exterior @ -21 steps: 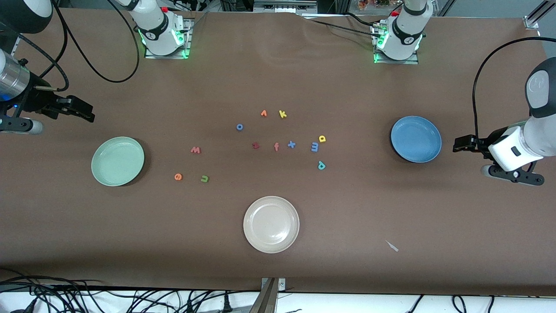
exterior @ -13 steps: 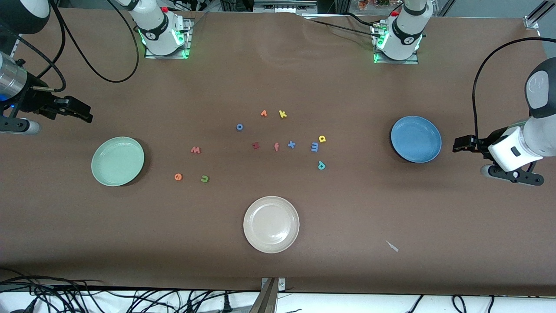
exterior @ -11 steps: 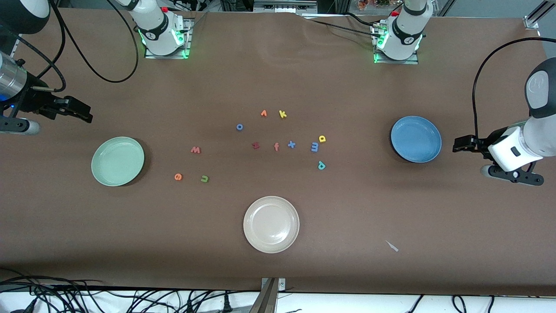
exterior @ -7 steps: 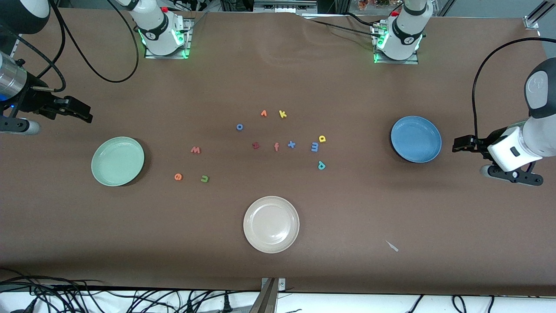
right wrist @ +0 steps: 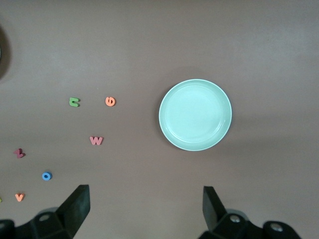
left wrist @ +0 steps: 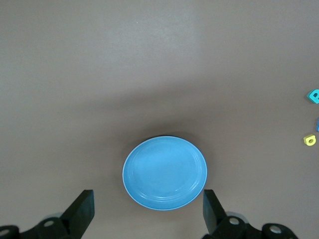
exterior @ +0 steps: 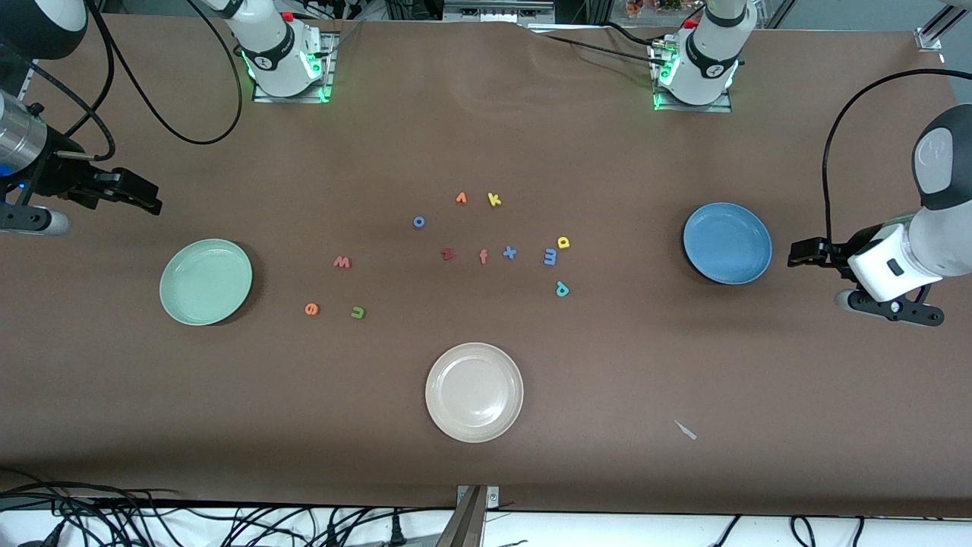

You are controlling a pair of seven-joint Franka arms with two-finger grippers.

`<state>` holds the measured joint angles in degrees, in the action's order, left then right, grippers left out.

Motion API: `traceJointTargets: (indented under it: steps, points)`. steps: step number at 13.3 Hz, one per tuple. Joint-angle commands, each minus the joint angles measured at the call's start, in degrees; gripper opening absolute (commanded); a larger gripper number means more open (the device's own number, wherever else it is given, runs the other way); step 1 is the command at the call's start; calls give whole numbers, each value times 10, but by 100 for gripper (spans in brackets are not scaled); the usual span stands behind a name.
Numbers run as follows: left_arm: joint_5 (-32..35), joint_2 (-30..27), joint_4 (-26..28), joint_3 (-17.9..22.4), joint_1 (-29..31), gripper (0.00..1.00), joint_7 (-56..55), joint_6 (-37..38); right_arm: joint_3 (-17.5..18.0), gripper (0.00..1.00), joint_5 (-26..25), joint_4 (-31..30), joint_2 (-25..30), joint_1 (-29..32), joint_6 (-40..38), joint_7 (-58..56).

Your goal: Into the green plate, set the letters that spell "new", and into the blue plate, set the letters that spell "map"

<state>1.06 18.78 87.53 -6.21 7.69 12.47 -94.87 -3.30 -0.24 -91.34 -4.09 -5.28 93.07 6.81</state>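
The green "n" (exterior: 358,312), orange "e" (exterior: 311,308) and pinkish "w" (exterior: 342,262) lie on the table beside the empty green plate (exterior: 205,282). Blue "m" (exterior: 550,257), yellow "a" (exterior: 563,242) and teal "p" (exterior: 562,289) lie in a group toward the empty blue plate (exterior: 727,243). My left gripper (exterior: 796,254) hangs open over bare table at the left arm's end, beside the blue plate (left wrist: 165,173). The right gripper (exterior: 152,199) hangs open and empty over the table's right-arm end, near the green plate (right wrist: 195,114).
A cream-white plate (exterior: 474,392) sits nearer the front camera, mid-table. Other letters lie in the middle: dark red "z" (exterior: 447,254), "f" (exterior: 483,257), blue "x" (exterior: 509,252), blue "o" (exterior: 418,222), orange "v" (exterior: 461,198), yellow "k" (exterior: 494,200). A small scrap (exterior: 686,430) lies near the front edge.
The left gripper has crept slightly toward the blue plate. The right gripper drew back a little at first and has since held still. No letter or plate has moved.
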Motion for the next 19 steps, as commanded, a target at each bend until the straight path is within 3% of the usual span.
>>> traceJointTargets:
  steps: [1, 19]
  points:
    - [-11, -3, 6, 1, -2, 96, 1, -7, 2, 100, 2, 15, -7, 4, -3, -2]
    - [-10, -6, 12, 1, 0, 97, 8, -6, 2, 100, 3, 15, -7, 4, -3, -2]
